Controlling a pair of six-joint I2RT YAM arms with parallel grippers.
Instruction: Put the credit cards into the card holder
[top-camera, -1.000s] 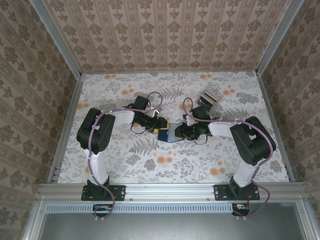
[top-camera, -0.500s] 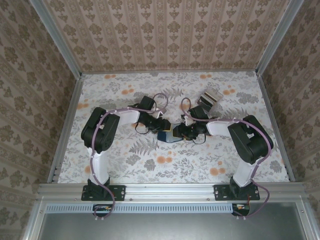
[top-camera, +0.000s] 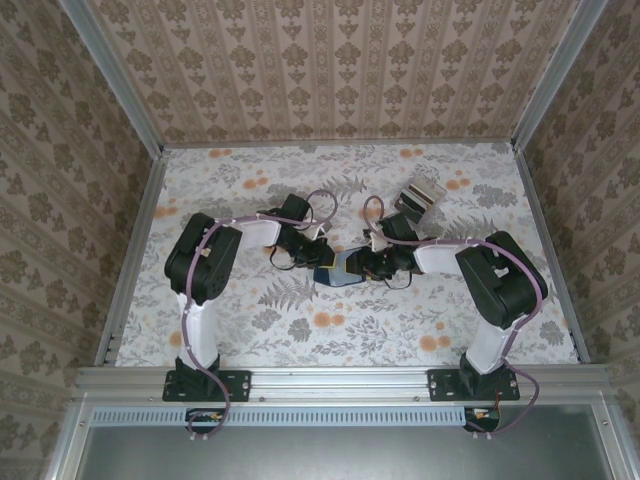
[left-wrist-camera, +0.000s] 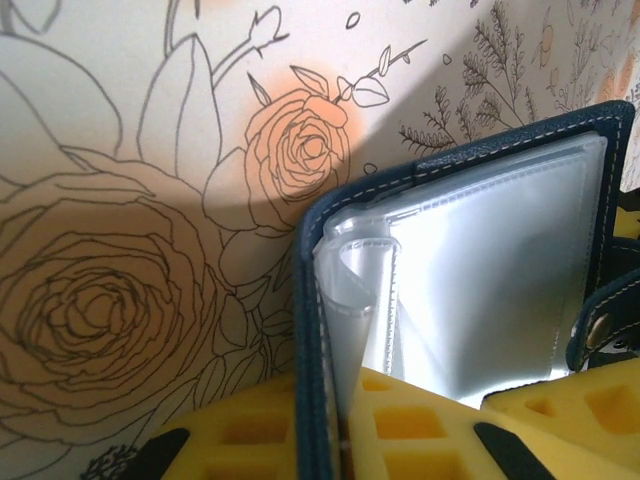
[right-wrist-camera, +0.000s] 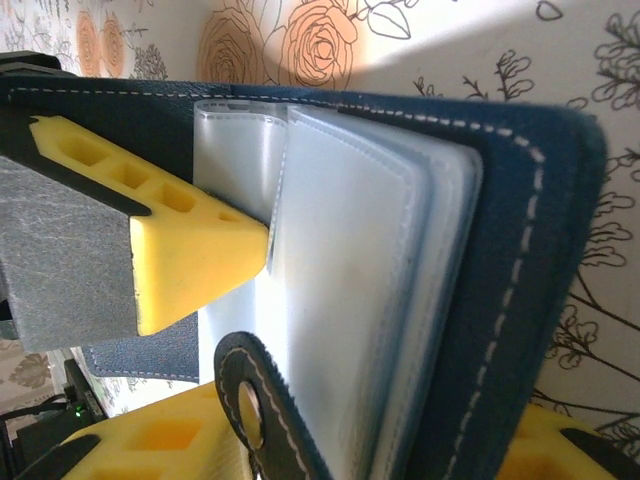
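Card holder (top-camera: 338, 268), navy, lies open mid-frame in the top view, between both arms. The left gripper (left-wrist-camera: 330, 425) is clamped on one cover's edge. The right gripper (right-wrist-camera: 375, 450) straddles the other cover and the clear sleeves (right-wrist-camera: 340, 250); whether it squeezes, I cannot tell. It looks light, with floppy covers and slick sleeves, so it is best held by a stitched cover edge. The credit cards (top-camera: 424, 190) sit stacked at the upper right

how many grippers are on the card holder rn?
2. Left gripper pinches one cover edge of the card holder; right gripper grips the opposite half, near the snap tab. Clear sleeves fan open between them.
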